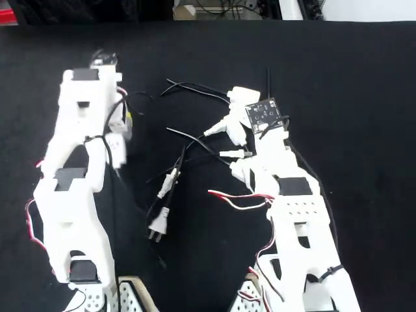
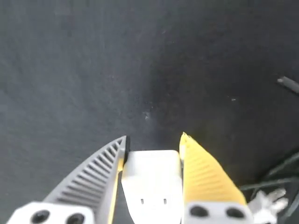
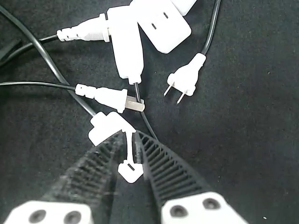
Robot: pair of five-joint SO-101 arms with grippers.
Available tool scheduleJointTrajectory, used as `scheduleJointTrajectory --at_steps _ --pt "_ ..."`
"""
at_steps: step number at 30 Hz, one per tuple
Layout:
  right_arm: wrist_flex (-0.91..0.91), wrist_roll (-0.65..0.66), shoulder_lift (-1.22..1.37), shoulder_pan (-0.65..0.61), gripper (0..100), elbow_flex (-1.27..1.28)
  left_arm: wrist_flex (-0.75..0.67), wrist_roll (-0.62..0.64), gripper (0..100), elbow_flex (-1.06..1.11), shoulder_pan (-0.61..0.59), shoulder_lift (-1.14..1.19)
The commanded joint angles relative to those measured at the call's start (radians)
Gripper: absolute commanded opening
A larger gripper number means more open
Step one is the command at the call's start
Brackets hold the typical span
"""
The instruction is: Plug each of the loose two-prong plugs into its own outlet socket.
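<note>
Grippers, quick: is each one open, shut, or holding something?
Left gripper: closed on a white rectangular two-slot outlet socket.
Right gripper: closed.

Black cloth (image 1: 364, 78) covers the table, matte, evenly lit. Past its far edge: a red item (image 1: 8, 16) at one corner, pale board (image 1: 188, 12), dark cables (image 1: 227, 8), white surface (image 1: 364, 9).
</note>
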Motion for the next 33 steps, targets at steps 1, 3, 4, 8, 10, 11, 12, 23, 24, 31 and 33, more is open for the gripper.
scheduleJointTrajectory --at_steps 1,3,4,8,10,11,12,23,24,31,33 --pt "-0.018 0.006 -0.021 0.011 1.5 -0.010 0.117 -0.262 3 -0.271 0.001 -0.009" --pt "-0.018 0.006 -0.021 0.011 1.5 -0.010 0.178 -0.419 3 -0.371 0.005 -0.008" --pt "-0.018 0.006 -0.021 0.011 1.5 -0.010 0.199 -0.496 3 -0.400 0.002 -0.008" --pt "-0.018 0.006 -0.022 0.011 1.5 -0.012 0.213 -0.713 3 -0.420 -0.005 -0.018" --pt "-0.018 0.006 -0.022 0.011 1.5 -0.012 0.213 -0.778 3 -0.417 -0.002 -0.017" --pt "-0.018 0.006 -0.022 0.011 1.5 -0.012 0.213 -0.802 3 -0.415 0.001 -0.009" --pt "-0.018 0.006 -0.022 0.011 1.5 -0.012 0.213 -0.819 3 -0.412 0.013 -0.008" --pt "-0.018 0.006 -0.022 0.011 1.5 -0.012 0.106 -0.907 9 0.093 0.255 -0.008" --pt "-0.018 0.006 -0.022 0.011 1.5 -0.012 0.055 -0.870 9 0.145 0.275 -0.009" --pt "-0.018 0.008 -0.022 0.015 1.5 -0.012 -0.063 -0.684 13 0.265 0.320 -0.020" --pt "-0.018 0.008 -0.022 0.014 1.5 -0.012 -0.052 -0.674 21 0.254 0.298 -0.048"
